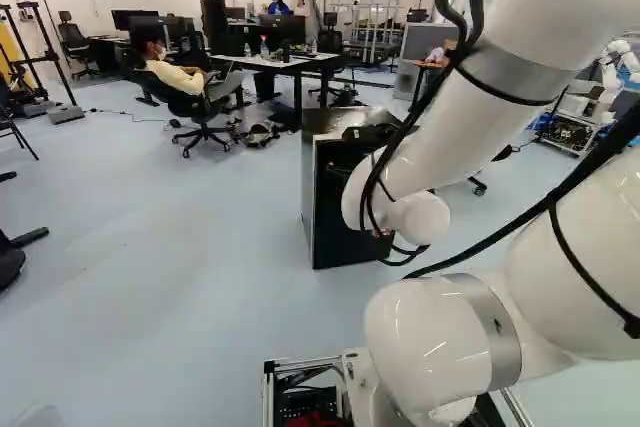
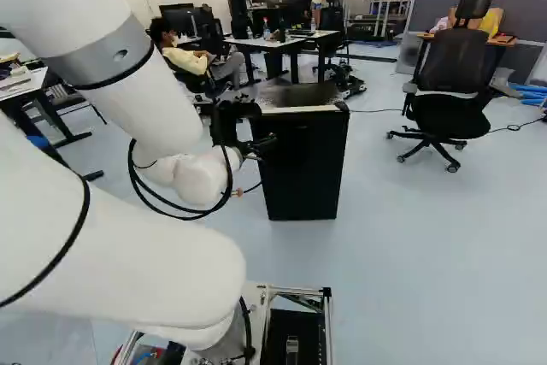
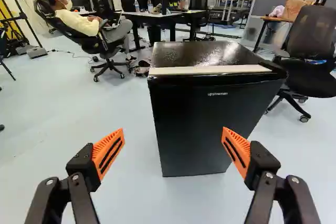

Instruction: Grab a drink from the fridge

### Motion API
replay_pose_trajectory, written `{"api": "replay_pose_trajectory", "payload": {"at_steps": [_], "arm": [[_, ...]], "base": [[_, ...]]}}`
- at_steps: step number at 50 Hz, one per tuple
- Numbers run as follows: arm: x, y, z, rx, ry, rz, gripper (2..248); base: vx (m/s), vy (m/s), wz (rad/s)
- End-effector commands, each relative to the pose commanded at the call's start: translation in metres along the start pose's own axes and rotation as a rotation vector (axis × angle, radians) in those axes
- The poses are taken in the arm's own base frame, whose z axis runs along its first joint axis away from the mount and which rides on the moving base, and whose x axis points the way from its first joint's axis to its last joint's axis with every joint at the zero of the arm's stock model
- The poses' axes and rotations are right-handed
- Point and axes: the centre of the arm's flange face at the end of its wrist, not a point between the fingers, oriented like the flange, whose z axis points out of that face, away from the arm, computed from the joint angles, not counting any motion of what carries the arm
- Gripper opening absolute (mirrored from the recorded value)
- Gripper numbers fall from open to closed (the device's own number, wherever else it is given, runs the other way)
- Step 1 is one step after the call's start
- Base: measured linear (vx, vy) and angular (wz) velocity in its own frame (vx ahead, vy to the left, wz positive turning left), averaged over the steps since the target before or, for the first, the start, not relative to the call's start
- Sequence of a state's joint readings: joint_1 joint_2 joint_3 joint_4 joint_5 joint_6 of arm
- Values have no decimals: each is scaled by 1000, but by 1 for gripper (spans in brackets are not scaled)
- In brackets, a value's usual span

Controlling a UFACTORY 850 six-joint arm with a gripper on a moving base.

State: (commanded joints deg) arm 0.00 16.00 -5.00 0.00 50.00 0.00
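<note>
Clearly, lettering (pale, small) on fridge.

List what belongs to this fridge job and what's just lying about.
For the job:
- black fridge, door shut
- gripper, fingers open

Just lying about:
- black office chair with a headrest
- table behind the fridge
- bottles on that table

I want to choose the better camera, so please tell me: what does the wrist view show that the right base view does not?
Only the wrist view: the orange pads of the open gripper.

Only the right base view: the white arm and the moving base.

Both: the black fridge, door shut, and the office chair beyond it.
</note>
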Motion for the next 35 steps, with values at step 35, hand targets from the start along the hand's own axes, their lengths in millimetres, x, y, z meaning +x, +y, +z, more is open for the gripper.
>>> {"api": "replay_pose_trajectory", "payload": {"at_steps": [35], "arm": [[0, 0, 0, 0, 0, 0, 247]], "base": [[50, 72, -6]]}}
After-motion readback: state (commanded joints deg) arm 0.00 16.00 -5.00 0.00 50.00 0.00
